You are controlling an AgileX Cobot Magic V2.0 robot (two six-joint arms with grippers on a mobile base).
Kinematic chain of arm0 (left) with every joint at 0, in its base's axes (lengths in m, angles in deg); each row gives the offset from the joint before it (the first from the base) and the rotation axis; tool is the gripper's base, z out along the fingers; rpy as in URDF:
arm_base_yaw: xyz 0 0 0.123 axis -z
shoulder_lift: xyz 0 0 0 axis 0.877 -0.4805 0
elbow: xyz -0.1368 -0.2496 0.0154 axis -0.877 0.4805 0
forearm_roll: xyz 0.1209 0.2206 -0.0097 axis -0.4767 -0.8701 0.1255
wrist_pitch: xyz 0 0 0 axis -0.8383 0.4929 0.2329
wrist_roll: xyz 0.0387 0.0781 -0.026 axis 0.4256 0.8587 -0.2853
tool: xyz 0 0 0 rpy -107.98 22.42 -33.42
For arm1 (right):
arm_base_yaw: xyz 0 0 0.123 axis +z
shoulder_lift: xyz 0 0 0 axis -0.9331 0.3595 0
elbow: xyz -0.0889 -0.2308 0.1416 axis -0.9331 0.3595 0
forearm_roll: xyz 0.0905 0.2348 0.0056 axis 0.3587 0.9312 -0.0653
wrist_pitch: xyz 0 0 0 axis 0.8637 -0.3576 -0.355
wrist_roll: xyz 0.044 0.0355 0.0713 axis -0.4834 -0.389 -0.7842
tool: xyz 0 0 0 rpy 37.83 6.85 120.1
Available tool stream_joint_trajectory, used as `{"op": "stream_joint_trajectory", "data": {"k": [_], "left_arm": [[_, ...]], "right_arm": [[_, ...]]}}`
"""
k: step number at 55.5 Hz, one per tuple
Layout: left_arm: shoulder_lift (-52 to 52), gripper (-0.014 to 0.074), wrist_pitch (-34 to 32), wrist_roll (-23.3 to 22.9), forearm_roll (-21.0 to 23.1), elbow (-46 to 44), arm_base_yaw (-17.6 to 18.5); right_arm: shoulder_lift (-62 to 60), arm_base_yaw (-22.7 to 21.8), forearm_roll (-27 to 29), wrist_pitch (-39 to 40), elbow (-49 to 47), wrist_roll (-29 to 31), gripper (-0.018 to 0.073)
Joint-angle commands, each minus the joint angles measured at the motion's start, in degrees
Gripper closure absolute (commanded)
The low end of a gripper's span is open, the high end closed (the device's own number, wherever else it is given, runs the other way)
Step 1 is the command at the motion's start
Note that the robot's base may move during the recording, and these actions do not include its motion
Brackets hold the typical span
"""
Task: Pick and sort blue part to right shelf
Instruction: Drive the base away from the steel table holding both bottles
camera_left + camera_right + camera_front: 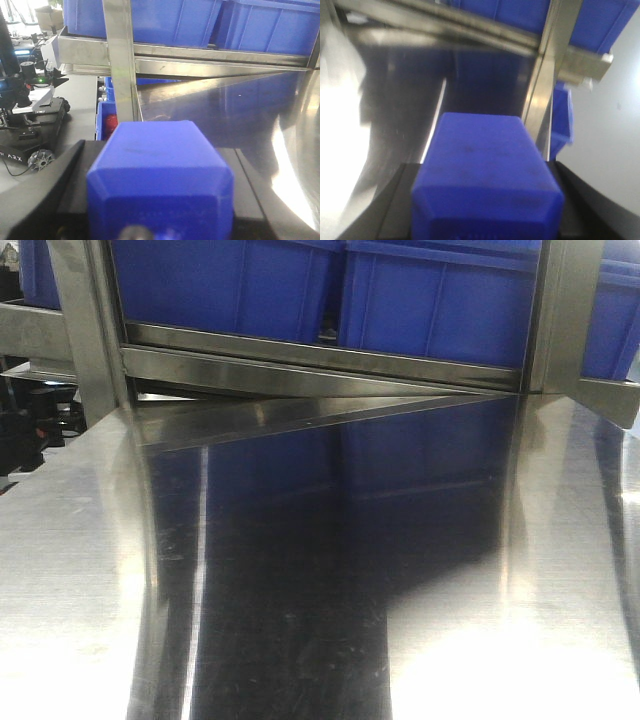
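Left wrist-mounted shows "ARX" on black base (20,150); left claw (160,185) and right claw (487,180) states unclear.

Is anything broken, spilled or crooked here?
Nothing stands out. The blue tubs sit side by side on the steel shelf, and the shiny table below shows only reflections and faint scuffs, with no spill or dent that I can see.
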Motion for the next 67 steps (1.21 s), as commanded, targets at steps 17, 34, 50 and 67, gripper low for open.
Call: {"op": "stream_joint_trajectory", "data": {"k": [17, 34, 50, 67], "left_arm": [[1.5, 0.0293, -5.4, -0.6, -1.2, -1.5, 0.4], [1.5, 0.0293, -5.4, -0.6, -1.2, -1.5, 0.4], [1.5, 0.0293, -5.4, -0.6, -1.2, -1.5, 0.4], [1.5, 0.0293, -5.4, -0.6, -1.2, -1.5, 0.4]], "right_arm": [[-7.7, 0.0, -2.3, 5.9, -1.3, 2.4, 0.0302], [-7.7, 0.0, -2.2, 4.2, -1.3, 2.4, 0.0302], [-7.7, 0.0, -2.2, 4.2, -1.3, 2.4, 0.0302], [-7.7, 0.0, -2.2, 4.2, -1.3, 2.4, 0.0302]]}}
